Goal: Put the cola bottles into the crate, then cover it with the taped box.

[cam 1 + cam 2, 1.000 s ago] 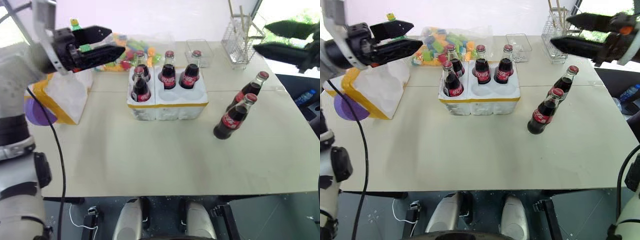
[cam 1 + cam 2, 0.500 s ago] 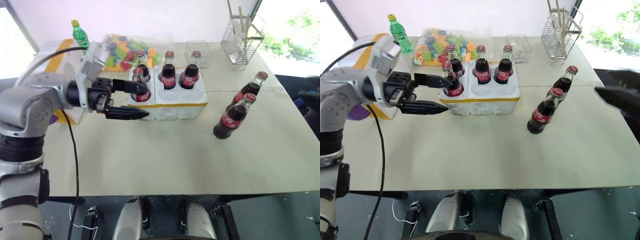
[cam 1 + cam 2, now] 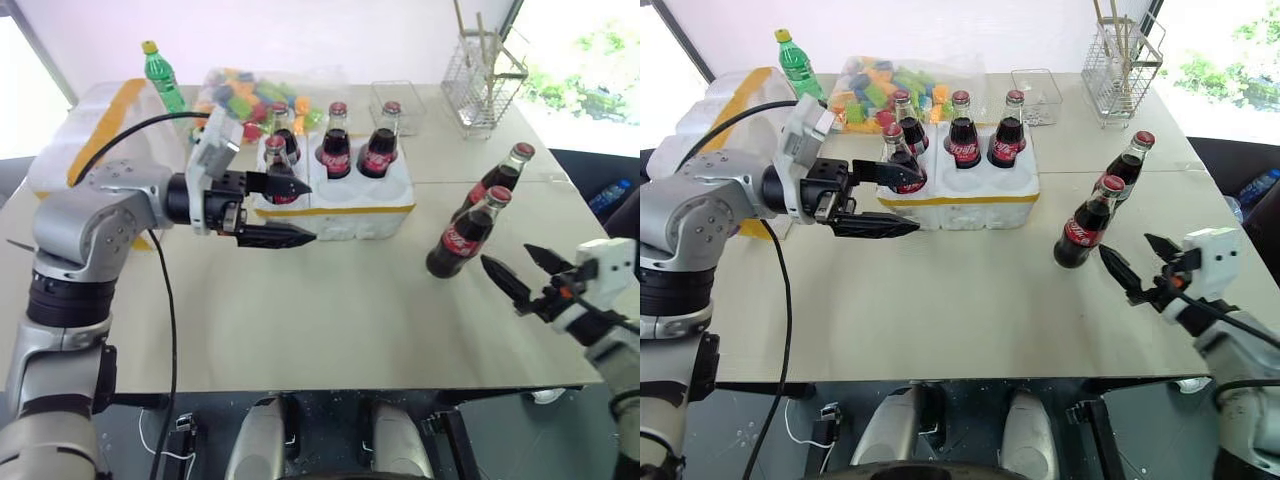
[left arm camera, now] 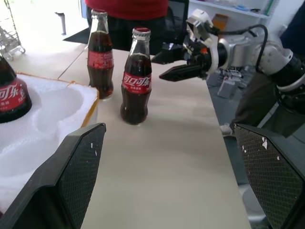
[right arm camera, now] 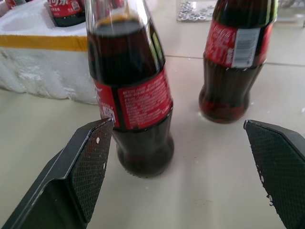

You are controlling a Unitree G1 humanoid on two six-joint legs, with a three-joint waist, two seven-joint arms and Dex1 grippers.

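The crate (image 3: pixel 340 210) stands at mid-table with several cola bottles (image 3: pixel 336 150) upright in its wells. Two more cola bottles stand loose on the table to its right, a nearer one (image 3: pixel 462 240) and a farther one (image 3: pixel 500 180). My left gripper (image 3: pixel 300 210) is open at the crate's front left corner, with one finger by the front left bottle and the other in front of the crate wall. My right gripper (image 3: pixel 507 258) is open and low over the table, just right of the nearer loose bottle (image 5: pixel 131 90). The taped box (image 3: pixel 735 95) sits at the far left behind my left arm.
A green bottle (image 3: pixel 160 72), a bag of coloured blocks (image 3: pixel 250 95), a clear container (image 3: pixel 398 105) and a wire rack (image 3: pixel 485 75) line the table's far side. A person in red (image 4: pixel 128 7) stands beyond the right edge of the table.
My right gripper has dropped from high at the far right to low over the table beside the nearer loose bottle. My left gripper has come down and rightward to the crate's front left corner.
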